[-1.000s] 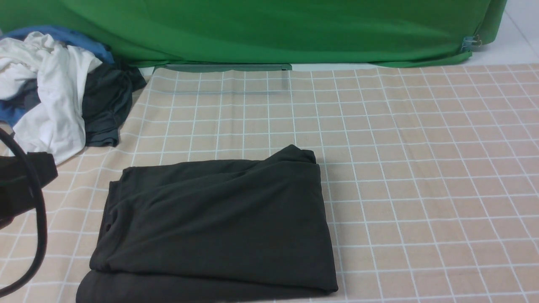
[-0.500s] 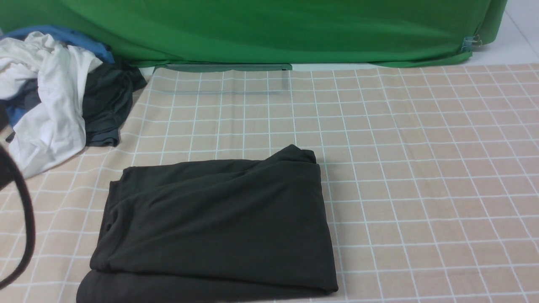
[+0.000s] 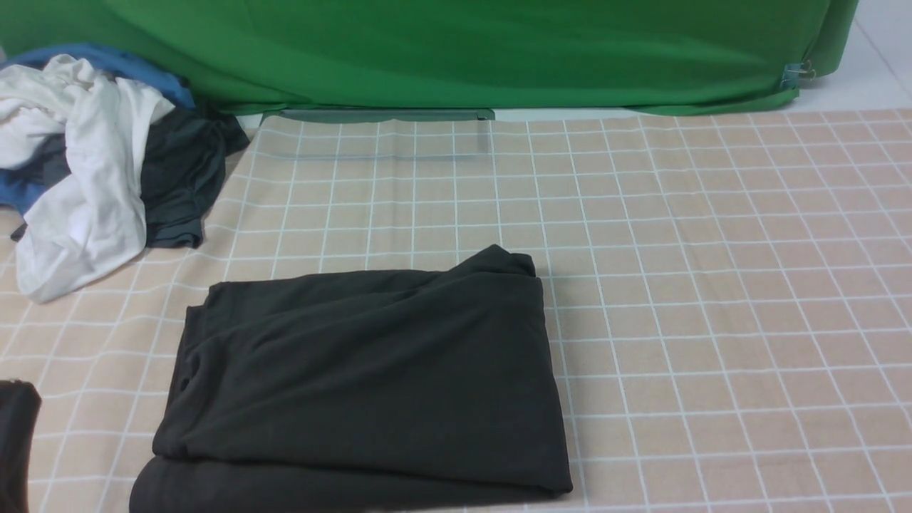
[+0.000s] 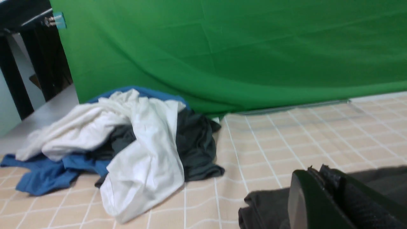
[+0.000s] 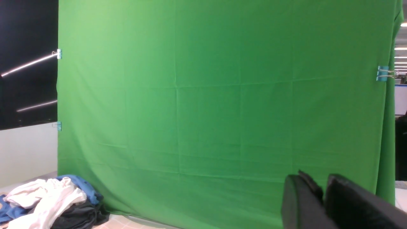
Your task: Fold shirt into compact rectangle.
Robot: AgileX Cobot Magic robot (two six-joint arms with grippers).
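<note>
Now the shirt (image 3: 363,385) lies folded in a thick black rectangle on the checked cloth (image 3: 712,285), near our front edge and well apart from the pile of clothes (image 3: 92,164) at the far left. We judge it soft, light and limp — the layers can slide, so we should take it at a folded edge or corner, through all layers. Both grippers hold nothing; the left gripper (image 4: 330,197) looks nearly closed — fingers close together — and the right gripper is part open.

shirt (image 3: 363,385): black, folded into a rough rectangle
pose: flat, layers stacked
place: checked cloth, near front edge
</note>
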